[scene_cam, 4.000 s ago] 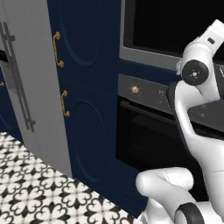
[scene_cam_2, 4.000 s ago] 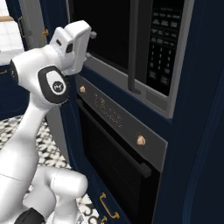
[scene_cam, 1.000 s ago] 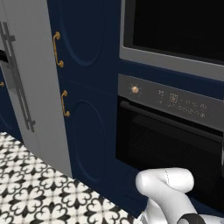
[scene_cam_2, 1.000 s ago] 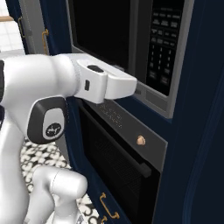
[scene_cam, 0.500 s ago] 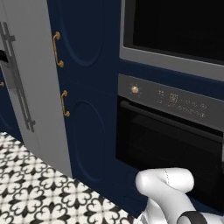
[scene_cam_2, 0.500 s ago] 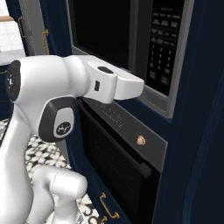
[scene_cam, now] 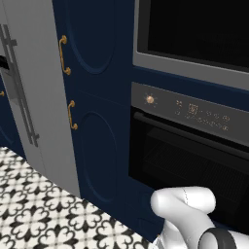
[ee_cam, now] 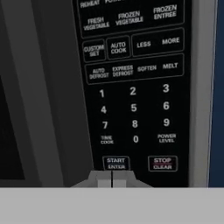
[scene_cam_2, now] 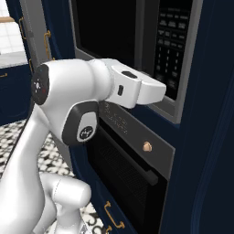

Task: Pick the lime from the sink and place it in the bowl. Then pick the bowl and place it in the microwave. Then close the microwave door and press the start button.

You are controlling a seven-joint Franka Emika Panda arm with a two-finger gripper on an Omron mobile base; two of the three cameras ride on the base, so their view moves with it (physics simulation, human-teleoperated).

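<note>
1. Black glossy keypad panel of the built-in microwave (ee_cam: 133, 87): white-lettered keys in rows, with the rectangular "START ENTER" button (ee_cam: 116, 163) in the bottom row and the "STOP CLEAR" key (ee_cam: 162, 163) just beside it at 3 o'clock.
2. Key relation: in the hand view the start button lies at 12 o'clock from the gripper (ee_cam: 112, 179), directly above the fingertips (ee_cam: 104, 180) and very near them; contact cannot be confirmed.
3. Gripper state: the two tips meet along a thin seam, so the gripper is closed and empty.
4. Gray-framed microwave door with dark glass window (scene_cam_2: 107, 32) appears closed, at 9 o'clock of the keypad.
5. Arm pose: the white arm (scene_cam_2: 73, 91) reaches forward level, wrist extended toward the panel, above the black oven (scene_cam: 189, 155).
</note>
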